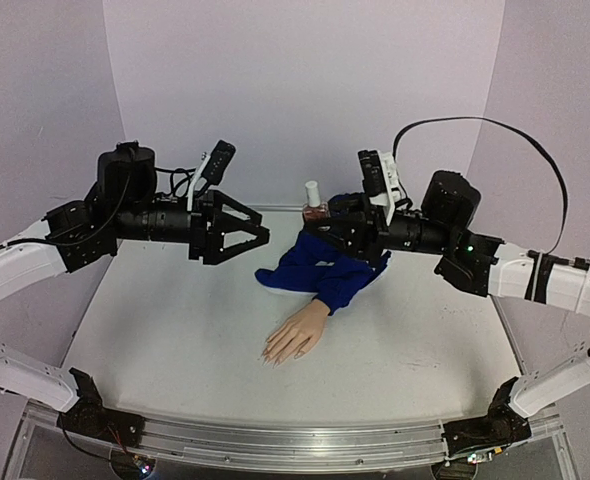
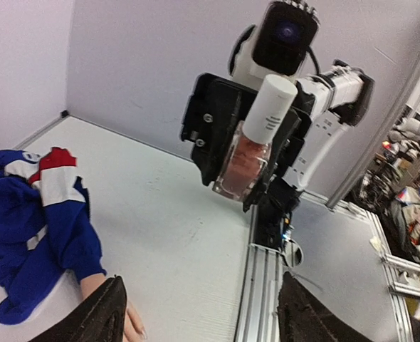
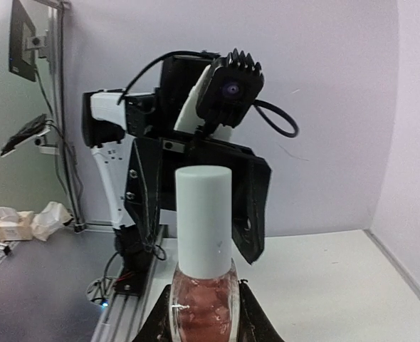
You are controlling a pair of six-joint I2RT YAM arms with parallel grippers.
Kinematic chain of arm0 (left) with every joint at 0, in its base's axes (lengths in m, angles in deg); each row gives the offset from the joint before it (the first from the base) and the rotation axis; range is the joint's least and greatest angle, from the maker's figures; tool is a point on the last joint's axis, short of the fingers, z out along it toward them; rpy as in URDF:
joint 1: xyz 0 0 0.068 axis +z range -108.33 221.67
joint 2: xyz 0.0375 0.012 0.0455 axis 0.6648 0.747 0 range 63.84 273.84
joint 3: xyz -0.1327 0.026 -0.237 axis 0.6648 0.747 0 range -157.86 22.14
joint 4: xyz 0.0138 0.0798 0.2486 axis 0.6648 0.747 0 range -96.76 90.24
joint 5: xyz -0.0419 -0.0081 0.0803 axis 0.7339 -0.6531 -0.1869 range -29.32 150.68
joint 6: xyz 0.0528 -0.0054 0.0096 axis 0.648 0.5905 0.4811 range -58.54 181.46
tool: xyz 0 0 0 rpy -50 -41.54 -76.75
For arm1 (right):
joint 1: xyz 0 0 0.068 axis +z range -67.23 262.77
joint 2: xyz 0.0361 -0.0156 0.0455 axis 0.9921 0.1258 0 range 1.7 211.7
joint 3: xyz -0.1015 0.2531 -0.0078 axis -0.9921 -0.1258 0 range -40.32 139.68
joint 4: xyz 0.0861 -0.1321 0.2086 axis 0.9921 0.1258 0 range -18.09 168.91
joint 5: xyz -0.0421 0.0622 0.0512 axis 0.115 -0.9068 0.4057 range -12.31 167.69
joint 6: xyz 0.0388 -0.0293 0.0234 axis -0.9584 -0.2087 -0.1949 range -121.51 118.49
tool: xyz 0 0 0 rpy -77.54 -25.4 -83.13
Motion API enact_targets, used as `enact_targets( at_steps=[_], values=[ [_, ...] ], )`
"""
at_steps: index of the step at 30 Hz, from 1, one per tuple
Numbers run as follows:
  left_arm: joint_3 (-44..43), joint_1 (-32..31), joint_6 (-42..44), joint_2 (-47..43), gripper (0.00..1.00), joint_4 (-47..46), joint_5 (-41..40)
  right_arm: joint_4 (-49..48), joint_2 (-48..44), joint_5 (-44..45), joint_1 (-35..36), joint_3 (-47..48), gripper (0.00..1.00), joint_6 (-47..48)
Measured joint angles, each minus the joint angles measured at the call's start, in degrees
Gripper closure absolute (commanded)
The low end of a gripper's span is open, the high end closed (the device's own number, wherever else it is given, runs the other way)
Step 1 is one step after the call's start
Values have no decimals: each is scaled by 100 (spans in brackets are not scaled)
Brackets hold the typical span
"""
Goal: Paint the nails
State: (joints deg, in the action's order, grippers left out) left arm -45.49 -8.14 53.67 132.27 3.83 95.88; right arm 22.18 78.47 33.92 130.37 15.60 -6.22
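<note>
Top view down onto table (image 1: 175, 330), left wrist camera (image 3: 229, 89) facing right wrist camera (image 2: 288, 32), seemingly close, only the right gripper holding the bottle (image 3: 203, 271)

White link shells (image 1: 15, 265); black joint housings (image 1: 125, 175); black angular left gripper (image 1: 265, 237); looping black cable (image 1: 515, 135); seemingly green LED (image 1: 468, 247) at right elbow.

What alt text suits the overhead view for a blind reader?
The right gripper holds a pink polish bottle with a white cap, opposite the left gripper. Below them on the table lies a mannequin hand in a blue sleeve.

Nails (image 1: 274, 354): small, pale, facing up, front-centre.
</note>
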Motion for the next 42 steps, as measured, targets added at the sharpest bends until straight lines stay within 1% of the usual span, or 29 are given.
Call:
enact_targets(
  at_steps=[2, 7, 10, 14, 16, 18, 20, 22, 24, 30, 32, 36, 42],
  values=[
    [-2, 7, -111, -111, 18, 127, -498, 85, -35, 463, 0, -46, 100, 221],
    [-66, 26, -601, -120, 17, 356, -1220, 293, 66, 1685, 70, -249, 100, 503],
    [-212, 26, -964, 13, 20, 393, -1602, 358, 254, 2474, 203, -254, 100, 649],
    [-428, 26, -1344, 302, 25, 391, -1982, 457, 516, 3401, 584, -223, 100, 927],
    [-492, 24, -1458, 437, 28, 354, -2065, 538, 667, 3807, 780, -146, 100, 1038],
    [-540, 0, -1495, 564, 34, 308, -2162, 579, 778, 4122, 927, -63, 100, 1108],
    [-544, -42, -1519, 636, 36, 271, -2247, 592, 839, 4369, 994, 7, 100, 1141],
    [-544, -92, -1513, 680, 40, 247, -2339, 595, 859, 4542, 999, 52, 100, 1161],
    [-546, -122, -1523, 710, 42, 236, -2404, 597, 874, 4649, 999, 101, 100, 1172],
    [-645, -170, -1526, 874, 44, 190, -2555, 597, 986, 4791, 1012, 210, 100, 1222],
    [-704, -179, -1528, 946, 46, 181, -2623, 599, 1021, 4793, 1027, 210, 100, 1233],
    [-750, -179, -1530, 1045, 54, 122, -2660, 625, 1058, 4793, 1047, 210, 100, 1250],
    [-841, -247, -1528, 1180, 72, 92, -2682, 647, 1058, 4795, 1073, 232, 100, 1263]
  ],
)
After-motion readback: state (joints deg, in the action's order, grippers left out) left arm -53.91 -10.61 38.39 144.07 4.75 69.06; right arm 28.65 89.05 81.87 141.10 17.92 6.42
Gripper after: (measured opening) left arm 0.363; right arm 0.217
